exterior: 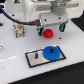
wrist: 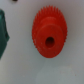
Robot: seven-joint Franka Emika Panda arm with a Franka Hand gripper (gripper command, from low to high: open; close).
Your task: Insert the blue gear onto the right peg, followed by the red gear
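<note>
The blue gear (exterior: pixel 51 52) lies flat on the right-hand end of the grey black-edged plate (exterior: pixel 31 60), and it sits on the right peg. The plate's left pin (exterior: pixel 36 54) stands bare. The red gear (exterior: pixel 48 33) rests on the white table behind the plate. In the wrist view the red gear (wrist: pixel 47 33) fills the middle, hub and hole facing up. My gripper (exterior: pixel 51 28) hangs just above the red gear, open, its dark fingers apart on either side and nothing held. A dark teal finger pad (wrist: pixel 3 34) shows at the wrist view's edge.
A small beige-and-dark object (exterior: pixel 18 30) stands at the exterior view's left, with a black cable (exterior: pixel 27 22) running over it toward the arm. The white arm body (exterior: pixel 50 10) looms over the back of the table.
</note>
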